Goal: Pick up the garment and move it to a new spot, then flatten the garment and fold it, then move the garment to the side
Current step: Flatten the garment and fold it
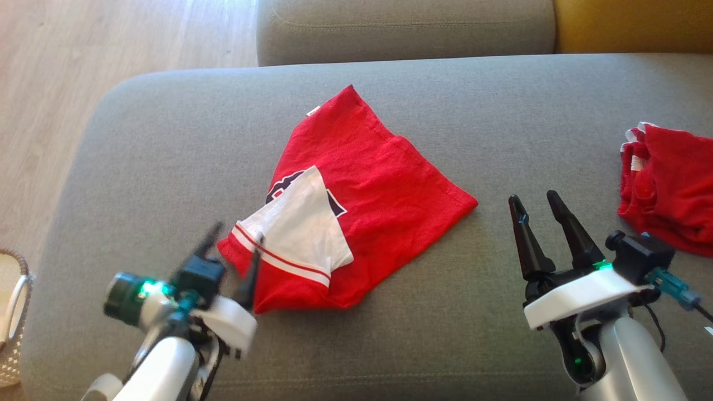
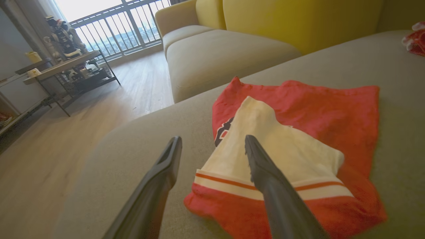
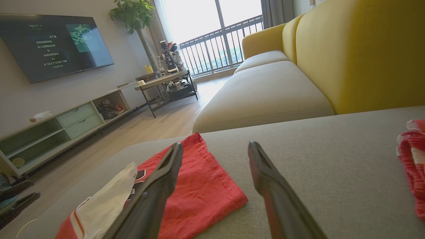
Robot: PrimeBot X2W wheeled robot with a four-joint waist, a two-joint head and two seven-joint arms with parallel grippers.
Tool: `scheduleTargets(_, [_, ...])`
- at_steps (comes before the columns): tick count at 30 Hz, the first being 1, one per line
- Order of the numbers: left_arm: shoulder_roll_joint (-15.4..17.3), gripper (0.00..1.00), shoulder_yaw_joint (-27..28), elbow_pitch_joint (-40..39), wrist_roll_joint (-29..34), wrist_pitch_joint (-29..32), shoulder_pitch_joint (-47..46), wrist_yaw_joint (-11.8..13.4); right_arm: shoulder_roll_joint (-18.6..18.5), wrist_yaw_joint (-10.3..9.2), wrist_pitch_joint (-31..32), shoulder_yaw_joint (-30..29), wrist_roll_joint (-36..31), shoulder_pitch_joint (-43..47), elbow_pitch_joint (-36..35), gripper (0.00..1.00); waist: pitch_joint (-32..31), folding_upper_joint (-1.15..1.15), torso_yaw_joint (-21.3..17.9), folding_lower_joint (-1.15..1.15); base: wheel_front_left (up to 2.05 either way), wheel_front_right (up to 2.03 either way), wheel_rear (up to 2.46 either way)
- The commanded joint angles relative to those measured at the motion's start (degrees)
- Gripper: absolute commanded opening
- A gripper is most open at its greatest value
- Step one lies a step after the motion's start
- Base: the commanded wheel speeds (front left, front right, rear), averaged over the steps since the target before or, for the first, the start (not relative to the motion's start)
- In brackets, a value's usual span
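1. At the left edge, a woven basket (image 1: 14, 312) stands on the wooden floor (image 1: 55, 83) beside the grey sofa cushion (image 1: 167, 139).
2. The left hand (image 1: 238, 234) is at the near left of the cushion, blurred in the head view. Its two fingers are apart and nothing is between them. In the left wrist view one finger lies over the bare cushion and the other over the striped cuff; I cannot tell whether it touches the cloth.
3. The red garment (image 1: 384, 178) lies folded near the middle of the cushion, with a white sleeve (image 1: 298, 228) turned over its near left part. The sleeve has a red-striped cuff and half covers a dark printed mark.
4. The right hand (image 1: 533, 197) is to the right of the garment, apart from it, above bare cushion. Its fingers are spread and empty, pointing to the far side.
5. At the far right, a second red garment (image 1: 668, 184) lies folded on the cushion.
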Motion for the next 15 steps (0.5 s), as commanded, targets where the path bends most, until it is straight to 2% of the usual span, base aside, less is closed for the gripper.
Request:
scheduleTargets(1, [0.42, 1.0, 3.7, -2.36, -0.8, -1.03, -2.09, 1.55, 0.14, -0.01, 0.03, 1.59, 0.24, -1.04, -1.59, 1.0, -0.13, 0.0, -0.24, 0.01, 0.0, 0.0, 0.0])
scheduleTargets(4, [-0.92, 1.0, 5.76, -3.82, -2.1, -1.83, -1.66, 3.89, 0.14, -0.01, 0.31, 2.25, 0.26, -1.06, -1.56, 1.0, -0.17, 0.0, -1.12, 0.01, 0.0, 0.0, 0.0])
scheduleTargets(6, [-1.53, 1.0, 6.27, -4.11, -2.59, -2.09, -1.34, 4.53, 0.14, -0.01, 0.47, 2.58, 0.31, -1.09, -1.62, 1.0, -0.03, 0.0, -1.94, 0.01, 0.0, 0.0, 0.0])
scheduleTargets(15, [-2.75, 1.0, 6.67, -0.64, -3.62, -1.62, -4.15, 4.53, 0.14, -0.01, 0.81, 3.02, 0.3, -1.49, -2.36, 1.0, 2.08, 0.0, -5.74, 0.01, 0.0, 0.0, 0.0])
